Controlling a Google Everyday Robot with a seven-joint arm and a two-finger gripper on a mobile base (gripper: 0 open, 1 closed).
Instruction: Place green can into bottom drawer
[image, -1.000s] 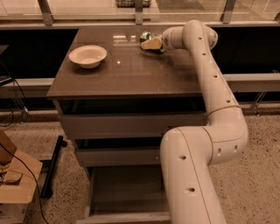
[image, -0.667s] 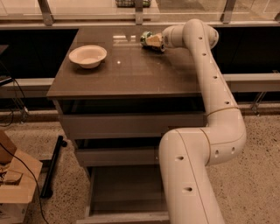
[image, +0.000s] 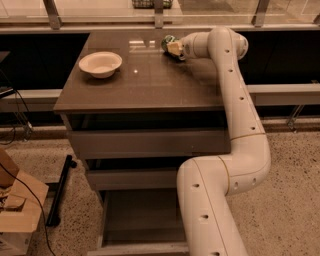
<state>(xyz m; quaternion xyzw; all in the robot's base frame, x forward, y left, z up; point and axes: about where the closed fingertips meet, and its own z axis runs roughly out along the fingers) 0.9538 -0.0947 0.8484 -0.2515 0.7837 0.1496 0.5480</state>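
Observation:
The green can (image: 167, 40) is on the dark cabinet top (image: 145, 80) near its far edge, right of centre, partly hidden by my gripper. My gripper (image: 173, 48) is right at the can, reaching in from the right and touching or overlapping its near side. The arm runs from the lower middle of the view up the cabinet's right side. The bottom drawer (image: 140, 220) is pulled out below, and its bare floor shows left of the arm.
A cream bowl (image: 100, 64) sits on the cabinet top at the left. Two shallower drawers (image: 145, 144) above the bottom one are slightly open. A cardboard box (image: 17, 210) and a black cable lie on the floor at left. A railing runs behind the cabinet.
The gripper has edged slightly toward the can at the far edge of the top. The can, the bowl and the drawers have not moved.

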